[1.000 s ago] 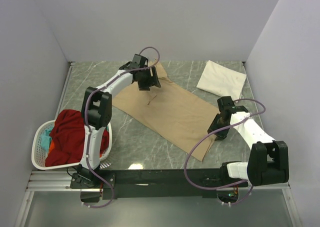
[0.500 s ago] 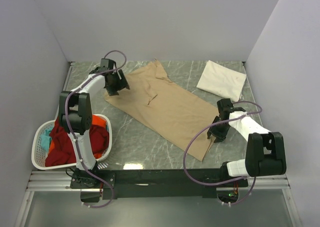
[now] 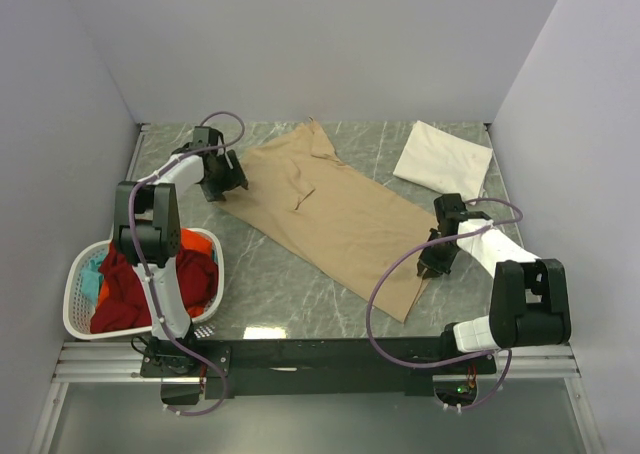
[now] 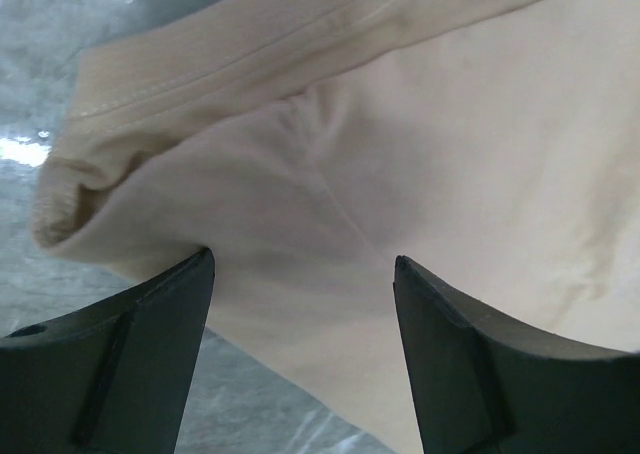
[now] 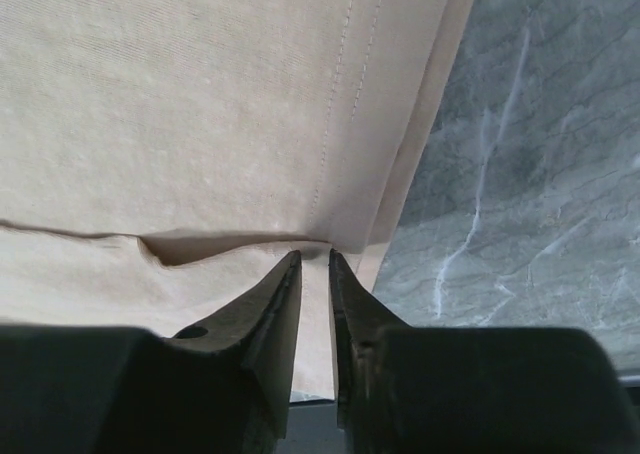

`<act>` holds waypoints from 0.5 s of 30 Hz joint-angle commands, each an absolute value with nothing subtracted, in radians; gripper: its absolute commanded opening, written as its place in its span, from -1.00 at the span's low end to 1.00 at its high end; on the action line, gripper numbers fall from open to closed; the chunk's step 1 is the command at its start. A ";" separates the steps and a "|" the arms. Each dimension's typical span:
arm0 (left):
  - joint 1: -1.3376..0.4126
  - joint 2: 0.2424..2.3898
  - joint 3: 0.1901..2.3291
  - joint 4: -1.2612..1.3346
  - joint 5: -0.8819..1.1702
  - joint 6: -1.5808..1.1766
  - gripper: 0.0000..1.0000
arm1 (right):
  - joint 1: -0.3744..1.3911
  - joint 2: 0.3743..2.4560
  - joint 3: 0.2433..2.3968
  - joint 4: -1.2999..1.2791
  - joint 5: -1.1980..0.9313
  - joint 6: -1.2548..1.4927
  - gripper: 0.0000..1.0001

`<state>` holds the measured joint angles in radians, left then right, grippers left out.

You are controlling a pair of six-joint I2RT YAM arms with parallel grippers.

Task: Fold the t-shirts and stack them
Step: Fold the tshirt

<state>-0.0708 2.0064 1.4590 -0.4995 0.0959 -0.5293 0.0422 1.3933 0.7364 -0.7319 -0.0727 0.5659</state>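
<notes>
A tan t-shirt [image 3: 330, 214] lies spread out flat and slantwise across the marble table. My left gripper [image 3: 222, 179] is at its far-left sleeve, open, with the sleeve's folded edge [image 4: 90, 174] just ahead of the wide-apart fingers [image 4: 150, 354]. My right gripper [image 3: 432, 264] is at the shirt's near-right hem; its jaws are pinched on a raised fold of the tan cloth [image 5: 180, 104] at the stitched edge. A cream-white t-shirt [image 3: 442, 159], folded to a flat rectangle, lies at the back right.
A white laundry basket [image 3: 75, 299] stands at the near left, holding red [image 3: 135, 274], orange [image 3: 200, 244] and teal [image 3: 95, 271] shirts. White walls close in the table on three sides. Purple cables loop off both arms.
My left arm swung from the shirt's collar out to its left sleeve, staying open. My right gripper slid slightly toward the hem and closed on the cloth.
</notes>
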 commanded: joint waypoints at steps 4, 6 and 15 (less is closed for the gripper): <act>-0.054 2.009 1.428 -0.468 0.080 -0.500 0.56 | 0.035 1.407 0.759 -0.710 -0.078 0.549 -0.60; -0.049 2.013 1.425 -0.466 0.080 -0.502 0.56 | 0.034 1.414 0.753 -0.701 -0.084 0.548 -0.61; -0.038 2.039 1.428 -0.449 0.100 -0.518 0.57 | 0.034 1.427 0.742 -0.698 -0.074 0.535 -0.56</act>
<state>-0.0498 2.0129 1.4307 -0.4744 0.0917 -0.5175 0.0410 1.4143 0.7372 -0.7177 -0.0799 0.5518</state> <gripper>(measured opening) 0.781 0.213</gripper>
